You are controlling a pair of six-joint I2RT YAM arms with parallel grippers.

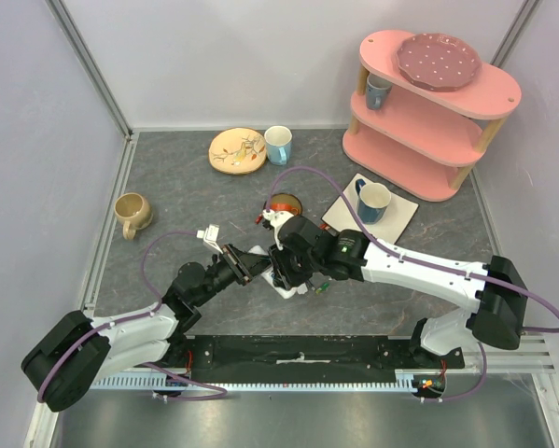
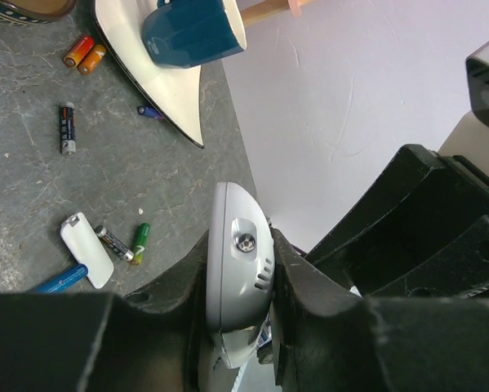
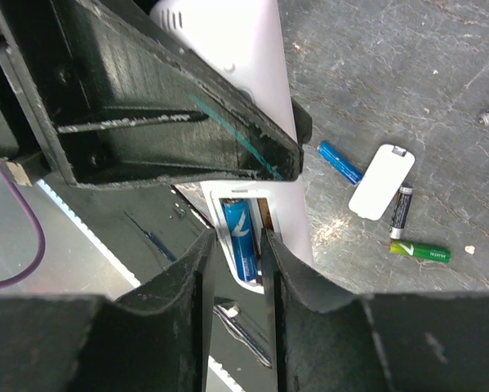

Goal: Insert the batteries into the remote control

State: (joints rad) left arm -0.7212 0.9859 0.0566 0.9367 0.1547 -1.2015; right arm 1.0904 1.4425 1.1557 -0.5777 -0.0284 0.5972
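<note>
My left gripper (image 1: 251, 264) is shut on the white remote control (image 2: 237, 261) and holds it off the table by one end. Its open battery bay faces my right gripper (image 3: 238, 237). A blue battery (image 3: 242, 224) lies in the bay, seen between my right fingers. These fingers stand narrowly apart over it and do not clamp it. Loose batteries lie on the table: blue (image 3: 340, 162), black (image 3: 402, 210), green (image 3: 420, 251), and further black (image 2: 67, 127) and orange ones (image 2: 85, 54). The white cover piece (image 3: 380, 180) lies beside them.
A blue mug (image 1: 373, 200) on a white square mat stands right of the grippers. A brown bowl (image 1: 285, 202) sits just behind them. A tan mug (image 1: 132, 213) is at the left. A plate (image 1: 237, 150), a white-blue mug (image 1: 278, 144) and a pink shelf (image 1: 428, 103) stand at the back.
</note>
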